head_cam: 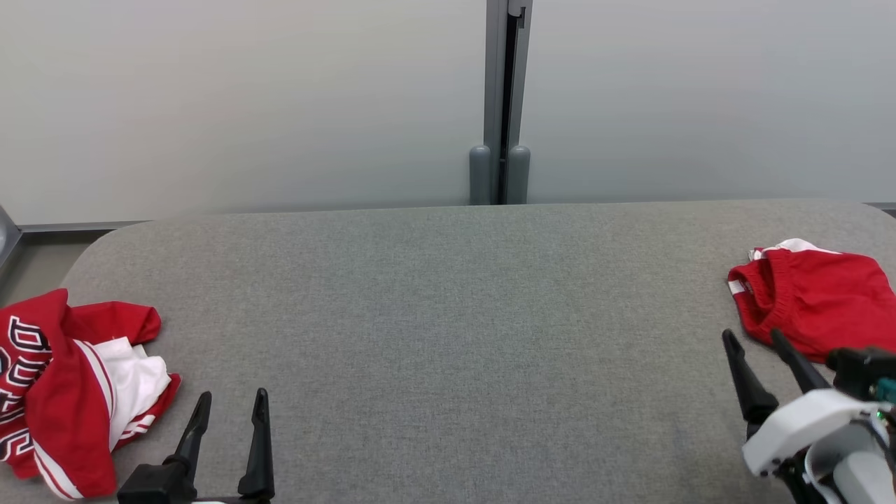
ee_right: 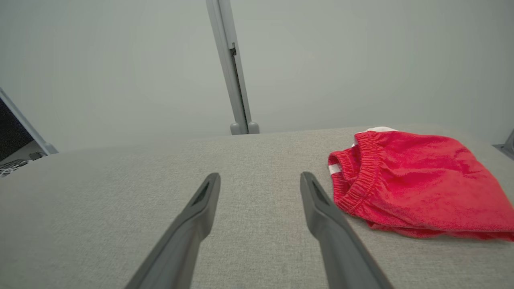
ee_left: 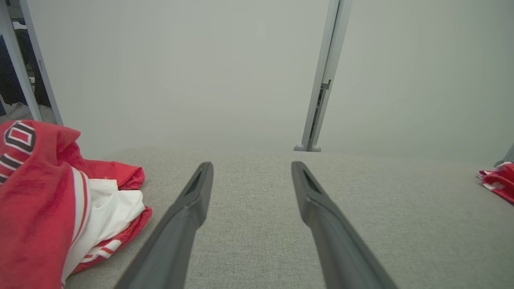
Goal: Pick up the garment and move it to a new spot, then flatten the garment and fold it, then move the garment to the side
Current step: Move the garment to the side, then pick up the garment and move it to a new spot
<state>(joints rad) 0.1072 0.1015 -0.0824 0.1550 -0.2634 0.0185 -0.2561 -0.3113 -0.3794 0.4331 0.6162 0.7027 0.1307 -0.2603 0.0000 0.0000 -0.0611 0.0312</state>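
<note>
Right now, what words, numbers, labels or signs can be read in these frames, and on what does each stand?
Garment: black, white-outlined block letters, broken up by folds; no whole word or number reads.
One letter on it looks like "O" or "D"; cannot tell which.
Red cloth bundle: white patch at its elastic edge, no print readable.

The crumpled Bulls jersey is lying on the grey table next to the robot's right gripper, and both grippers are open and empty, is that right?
Not quite. The head view shows the jersey crumpled on the grey table beside the left gripper, not the right gripper, which has a smaller red cloth bundle near it. Both are open and empty.
</note>
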